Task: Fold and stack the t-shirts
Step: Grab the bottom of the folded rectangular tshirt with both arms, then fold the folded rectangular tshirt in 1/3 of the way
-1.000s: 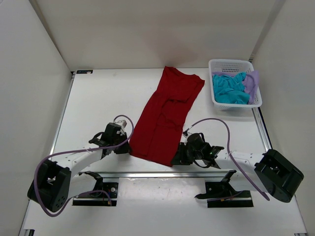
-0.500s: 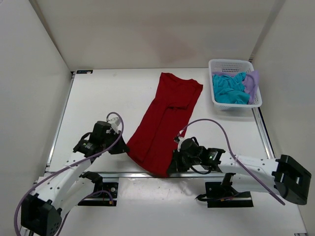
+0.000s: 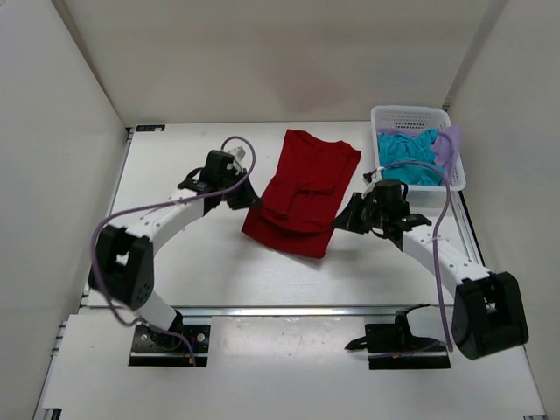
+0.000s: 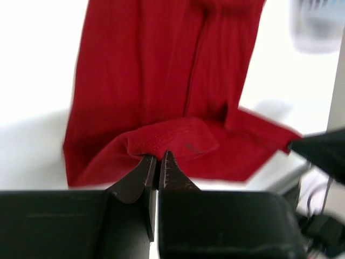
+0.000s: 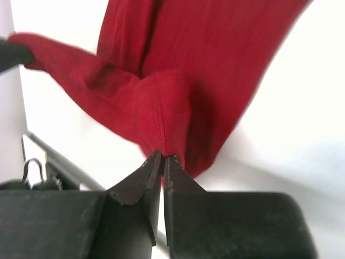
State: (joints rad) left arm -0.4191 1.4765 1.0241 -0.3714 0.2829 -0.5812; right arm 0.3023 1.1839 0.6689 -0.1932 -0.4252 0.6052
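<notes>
**A:** White table, white walls on three sides. The red t-shirt (image 3: 302, 179) lies mid-table with its long axis running away from the arm bases, collar at the far end.

**B:** The near hem is doubled back. The left pincer (image 4: 158, 156) is clamped on one hem corner and the right pincer (image 5: 163, 156) on the other, one each side of the cloth.

**A:** The collar lies beyond both pincers, so I'd say the fold goes that way. Neither arm looks nearer.

**B:** Far right, the basket (image 3: 409, 111) holds the teal-blue t-shirt (image 3: 407, 159) and the lavender t-shirt (image 3: 447, 144), both crumpled.
</notes>
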